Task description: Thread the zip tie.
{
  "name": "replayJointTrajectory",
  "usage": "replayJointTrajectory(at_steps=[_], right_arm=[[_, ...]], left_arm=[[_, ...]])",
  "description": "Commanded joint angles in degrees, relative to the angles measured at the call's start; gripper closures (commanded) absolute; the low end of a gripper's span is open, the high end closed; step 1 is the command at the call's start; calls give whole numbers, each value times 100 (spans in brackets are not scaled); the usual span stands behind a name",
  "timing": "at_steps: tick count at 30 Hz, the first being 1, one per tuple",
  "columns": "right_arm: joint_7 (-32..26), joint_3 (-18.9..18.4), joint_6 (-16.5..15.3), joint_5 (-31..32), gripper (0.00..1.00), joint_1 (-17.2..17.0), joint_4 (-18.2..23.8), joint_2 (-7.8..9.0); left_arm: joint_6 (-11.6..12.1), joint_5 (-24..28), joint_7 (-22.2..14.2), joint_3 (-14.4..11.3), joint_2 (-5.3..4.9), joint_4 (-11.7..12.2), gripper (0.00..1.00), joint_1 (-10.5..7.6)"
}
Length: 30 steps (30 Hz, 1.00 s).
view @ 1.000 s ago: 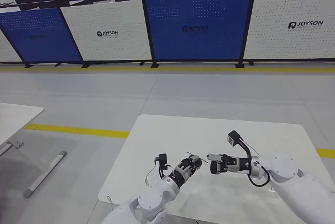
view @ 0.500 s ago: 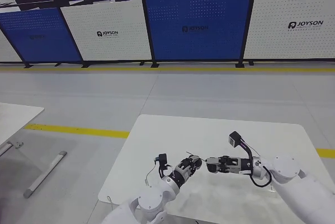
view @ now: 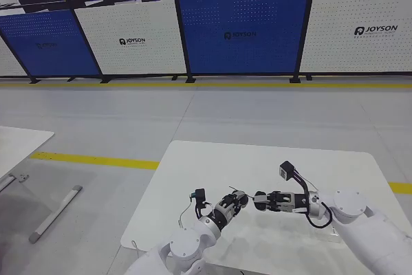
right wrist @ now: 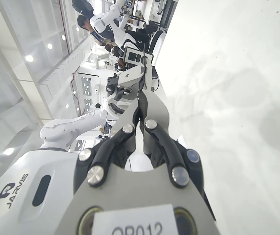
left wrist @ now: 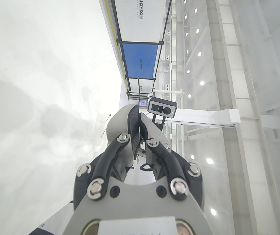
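Observation:
Above the middle of the white table (view: 212, 158) my two grippers meet tip to tip. The zip tie (view: 236, 190) is a thin black strip, and one end pokes out up and to the left of my left gripper (view: 242, 199). In the left wrist view the left gripper (left wrist: 138, 110) is shut, with the zip tie (left wrist: 138, 86) rising from its fingertips. My right gripper (view: 258, 200) comes in from the right. In its own view the right gripper (right wrist: 142, 96) is shut on the zip tie (right wrist: 143, 74), which runs across to the left arm's gripper (right wrist: 121, 91).
The table's front edge (view: 126, 244) lies close to the left arm. A second white table (view: 13, 148) stands far to the left across the floor. Blue and white panels (view: 240, 34) line the back.
My right gripper has gone from open to shut. The left arm has stayed where it was.

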<state>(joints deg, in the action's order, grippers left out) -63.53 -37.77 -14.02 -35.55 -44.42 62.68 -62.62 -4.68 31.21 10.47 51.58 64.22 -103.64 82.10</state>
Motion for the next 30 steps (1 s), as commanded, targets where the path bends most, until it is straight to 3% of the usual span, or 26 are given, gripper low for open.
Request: replayJointTrajectory(at_steps=[1, 20, 30], right_arm=[[-56, -53, -41, -23, 100, -23, -9, -3], [-99, -152, -112, 4, 100, -100, 57, 8], [-1611, -696, -204, 171, 100, -59, 287, 255]], left_arm=[[0, 0, 0, 0, 0, 0, 0, 0], [0, 0, 0, 0, 0, 0, 0, 0], [0, 0, 0, 0, 0, 0, 0, 0]])
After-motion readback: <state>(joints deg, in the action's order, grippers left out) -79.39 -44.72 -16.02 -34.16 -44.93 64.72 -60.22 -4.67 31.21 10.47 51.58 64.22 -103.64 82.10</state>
